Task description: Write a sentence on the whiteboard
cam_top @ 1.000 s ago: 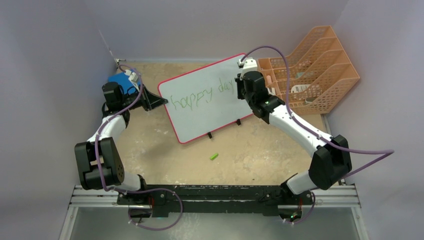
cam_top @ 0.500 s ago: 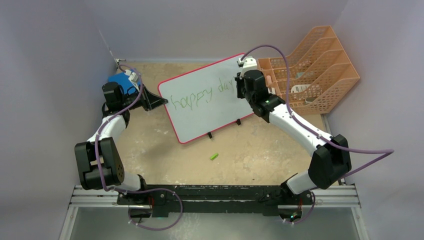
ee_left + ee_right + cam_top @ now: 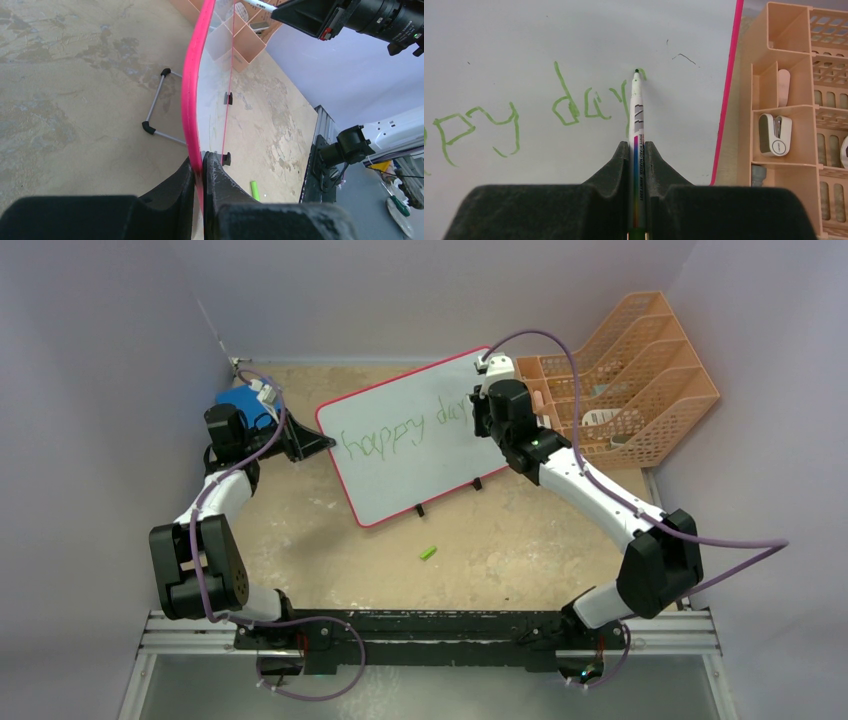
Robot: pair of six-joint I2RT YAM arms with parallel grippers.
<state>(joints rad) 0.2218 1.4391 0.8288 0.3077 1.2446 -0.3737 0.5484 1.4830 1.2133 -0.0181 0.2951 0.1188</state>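
The whiteboard [image 3: 410, 455], white with a red rim, stands propped on small black feet in the middle of the table. Green cursive, the sentence [image 3: 400, 435], slants across it and reads "happy day". My left gripper [image 3: 201, 162] is shut on the whiteboard's red left rim [image 3: 192, 90]. My right gripper [image 3: 638, 146] is shut on a white marker [image 3: 637, 120]. Its tip touches the whiteboard [image 3: 574, 30] just right of the "y", where a new green stroke starts. From above, the right gripper [image 3: 487, 415] covers the end of the writing.
An orange desk organizer [image 3: 640, 380] stands at the back right, close behind the right arm, with small items in its compartments [image 3: 775, 134]. A green marker cap [image 3: 428, 553] lies on the table in front of the whiteboard. A blue object [image 3: 240, 400] sits behind the left wrist.
The right gripper has shifted very slightly; the writing looks the same. The left arm and the whiteboard have not moved.
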